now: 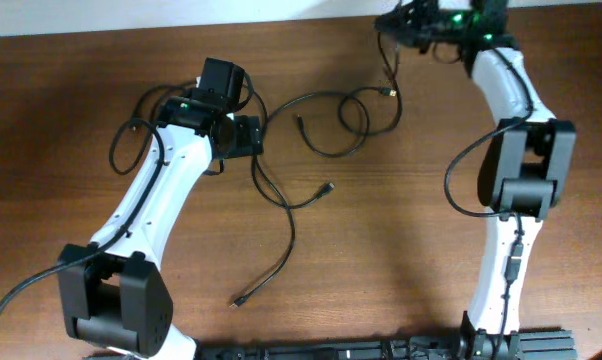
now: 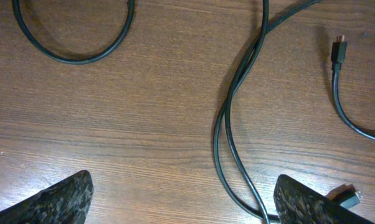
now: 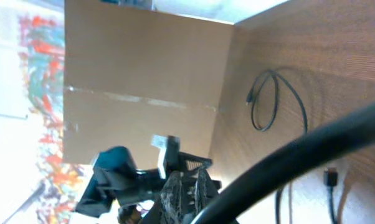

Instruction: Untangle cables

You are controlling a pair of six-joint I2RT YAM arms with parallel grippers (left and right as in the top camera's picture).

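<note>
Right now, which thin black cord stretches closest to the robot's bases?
The long black cord trailing down the middle; its plug lies far nearer them than any other.

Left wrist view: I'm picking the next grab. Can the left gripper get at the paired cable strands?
Probably yes: the left gripper is open, and the cable strands lie uncovered between its fingers.

The cables (image 1: 331,154) are thin black cords, one partly lifted by the right gripper and the others lying slack on the table (image 1: 401,240), mostly spread apart. Near the upper centre of the overhead frame two overlap in loose loops, one with a small plug (image 1: 389,92) at its upper right end. Another cord trails down to a second plug (image 1: 238,301) at lower centre.
</note>
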